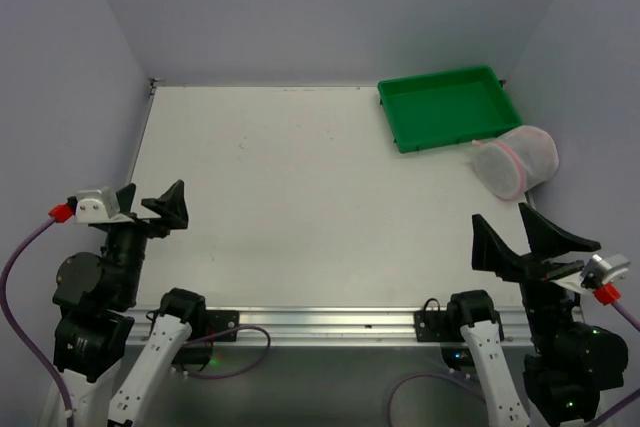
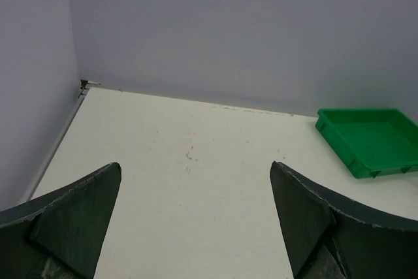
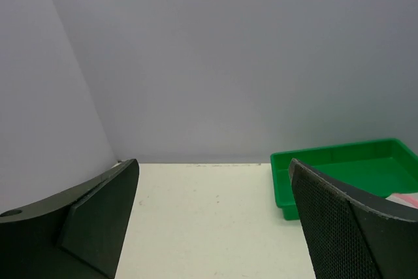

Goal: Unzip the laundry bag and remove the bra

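One laundry bag [image 1: 516, 161], pink-trimmed, lies just beside the green tray [image 1: 445, 112].

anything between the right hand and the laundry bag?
Nothing visible. Only bare table lies between the open right hand and the laundry bag, which sits near the table's right edge. The green tray is just beyond the bag, on its far side, not in the path.
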Tool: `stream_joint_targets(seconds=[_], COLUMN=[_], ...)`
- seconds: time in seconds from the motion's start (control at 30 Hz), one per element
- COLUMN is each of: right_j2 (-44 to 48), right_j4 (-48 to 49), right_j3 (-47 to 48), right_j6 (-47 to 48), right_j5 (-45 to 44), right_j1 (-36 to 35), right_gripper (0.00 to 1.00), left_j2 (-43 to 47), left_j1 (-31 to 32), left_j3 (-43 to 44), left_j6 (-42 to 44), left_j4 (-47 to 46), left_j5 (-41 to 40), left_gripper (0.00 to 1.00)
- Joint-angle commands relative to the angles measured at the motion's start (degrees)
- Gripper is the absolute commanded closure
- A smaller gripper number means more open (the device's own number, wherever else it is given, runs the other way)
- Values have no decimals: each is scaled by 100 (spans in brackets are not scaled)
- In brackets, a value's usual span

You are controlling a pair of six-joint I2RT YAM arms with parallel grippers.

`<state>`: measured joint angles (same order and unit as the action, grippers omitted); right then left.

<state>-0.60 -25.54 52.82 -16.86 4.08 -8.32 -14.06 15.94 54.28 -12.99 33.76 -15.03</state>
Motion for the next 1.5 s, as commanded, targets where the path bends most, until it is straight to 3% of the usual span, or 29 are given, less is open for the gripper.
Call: stream_joint_targets(seconds=[0.0,0.17,0.37,0.47,0.63,0.83,1.0,1.27,1.47], right_j2=[-71,-694,-2381,-3365,-5034,-7127,-8261,-8843,-9299], right_j4=[198,-108,-777,-734,-207,441,603,945,1174], right_j3=[-131,-132,272,448,921,1486,1793,1671,1697], right_j6=[-80,-571,-1933,-2031,-1409,-337,-28,121,306], right_j5=[-56,-669,-1602,-2103,-3251,-4722,-4898,-4837,-3907], right_j1=[-3,-12,-3,-12,5,321,805,1560,1746], right_gripper=[1,1,1,1,1,1,1,1,1], left_j2=[-26,-298,-1088,-1519,-2108,-2092,-1925,-1802,-1766], left_j1=[40,40,40,40,40,40,40,102,155], left_j3=[-154,-523,-892,-1007,-1069,-1341,-1701,-1816,-1825], left_j6=[-116,-168,-370,-406,-353,-204,-160,-54,-28], left_j4=[-448,-686,-994,-1213,-1293,-1538,-1811,-1829,-1811], left_j5=[35,438,912,1124,1125,1010,1046,1081,1063], left_gripper=[0,0,0,0,0,0,0,0,0])
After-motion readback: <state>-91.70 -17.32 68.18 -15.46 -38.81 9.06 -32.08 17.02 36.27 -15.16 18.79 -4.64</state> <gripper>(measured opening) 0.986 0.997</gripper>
